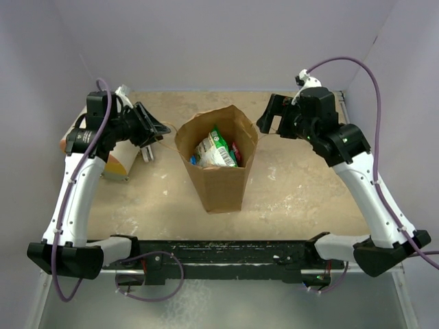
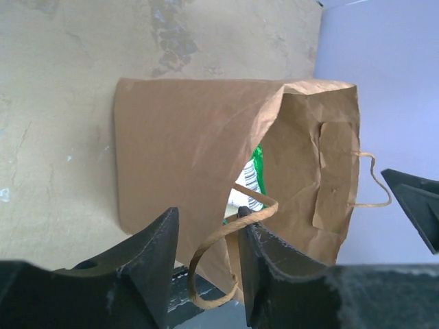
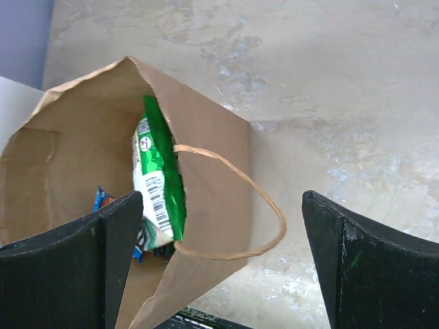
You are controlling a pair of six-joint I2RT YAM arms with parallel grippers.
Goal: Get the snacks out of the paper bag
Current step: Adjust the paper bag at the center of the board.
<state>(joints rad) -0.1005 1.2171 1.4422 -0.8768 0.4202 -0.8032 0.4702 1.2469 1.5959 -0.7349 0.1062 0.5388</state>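
Two handles (image 3: pixel 241 179), neither gripped: left gripper (image 2: pixel 206 226) half-open astride one, right gripper (image 3: pixel 223 199) wide open around the other. Bag (image 1: pixel 221 179) stands midway on the table (image 1: pixel 302 199), snacks (image 1: pixel 216 149) inside; an uneven tug could tip it or tear paper.

I get soft, even overhead light in all three views, bright enough throughout. The bag (image 1: pixel 221 188) casts only a faint shadow on the counter (image 1: pixel 302 199), and its inside sits in shade. Up close, the left end effector (image 2: pixel 206 229) and right end effector (image 3: pixel 223 199) read as near-black, slightly blurred shapes.
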